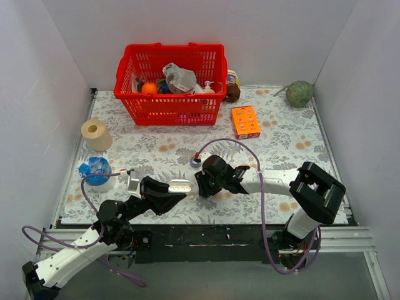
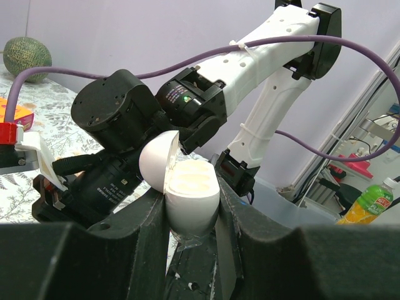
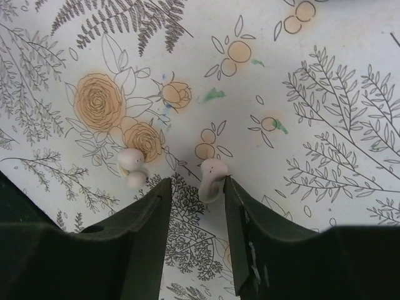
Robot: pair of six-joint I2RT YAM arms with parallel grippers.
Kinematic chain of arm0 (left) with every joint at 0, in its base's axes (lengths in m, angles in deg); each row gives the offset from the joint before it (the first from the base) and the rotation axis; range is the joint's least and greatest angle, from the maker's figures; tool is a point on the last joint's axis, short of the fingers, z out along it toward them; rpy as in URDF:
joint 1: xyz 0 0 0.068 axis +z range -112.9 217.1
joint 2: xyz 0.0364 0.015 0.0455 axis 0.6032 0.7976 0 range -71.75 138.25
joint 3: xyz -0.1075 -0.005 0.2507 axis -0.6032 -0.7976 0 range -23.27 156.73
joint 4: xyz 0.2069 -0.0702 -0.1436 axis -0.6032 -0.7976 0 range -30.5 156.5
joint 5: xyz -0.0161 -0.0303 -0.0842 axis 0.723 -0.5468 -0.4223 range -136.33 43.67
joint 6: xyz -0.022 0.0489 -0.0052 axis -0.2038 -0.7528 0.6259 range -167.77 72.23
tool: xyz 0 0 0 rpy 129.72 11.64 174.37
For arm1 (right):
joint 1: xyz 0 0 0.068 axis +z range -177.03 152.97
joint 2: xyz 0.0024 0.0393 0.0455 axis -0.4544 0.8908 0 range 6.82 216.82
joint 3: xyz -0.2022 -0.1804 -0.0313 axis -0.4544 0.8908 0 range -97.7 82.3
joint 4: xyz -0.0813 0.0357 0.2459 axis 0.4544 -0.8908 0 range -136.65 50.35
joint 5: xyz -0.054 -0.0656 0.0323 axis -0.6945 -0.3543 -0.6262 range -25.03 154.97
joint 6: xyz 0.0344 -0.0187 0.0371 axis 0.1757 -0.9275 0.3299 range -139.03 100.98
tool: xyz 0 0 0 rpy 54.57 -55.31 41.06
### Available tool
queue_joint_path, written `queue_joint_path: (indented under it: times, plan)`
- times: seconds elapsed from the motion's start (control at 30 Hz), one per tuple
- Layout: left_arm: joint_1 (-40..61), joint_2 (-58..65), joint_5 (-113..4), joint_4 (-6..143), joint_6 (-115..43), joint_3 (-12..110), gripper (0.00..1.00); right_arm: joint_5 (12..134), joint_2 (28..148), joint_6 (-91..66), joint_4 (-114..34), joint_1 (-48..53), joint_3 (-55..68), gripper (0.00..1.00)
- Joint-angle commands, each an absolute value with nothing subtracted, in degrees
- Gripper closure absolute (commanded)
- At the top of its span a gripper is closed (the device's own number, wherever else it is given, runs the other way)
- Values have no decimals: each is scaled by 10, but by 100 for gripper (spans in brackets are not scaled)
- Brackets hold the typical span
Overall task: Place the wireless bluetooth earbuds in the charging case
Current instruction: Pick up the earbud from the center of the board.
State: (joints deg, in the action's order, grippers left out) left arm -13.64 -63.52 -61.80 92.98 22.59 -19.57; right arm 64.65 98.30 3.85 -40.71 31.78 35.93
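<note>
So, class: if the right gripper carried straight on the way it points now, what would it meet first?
Most likely the earbud lying between the open fingers of the right gripper, then the floral table cover beneath; depth is unclear.

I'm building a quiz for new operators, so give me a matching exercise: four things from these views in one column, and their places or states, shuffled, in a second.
Things:
1 charging case
2 earbud beside the rose print
3 other earbud
4 orange box

Places or states:
A between the fingers of the right hand
B right of the red basket
C in the left hand, lid open
D loose on the tablecloth

Pairs: 1-C, 2-D, 3-A, 4-B
</note>
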Motion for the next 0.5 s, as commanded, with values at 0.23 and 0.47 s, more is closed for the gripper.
queue_joint_path:
  times: [0.23, 0.47]
  plan:
    - [-135, -632, -617, 927, 231, -180, 100, 605, 973, 50, -425, 316, 362, 63]
    - [-135, -630, -619, 930, 235, -183, 100, 592, 961, 49, -432, 316, 364, 89]
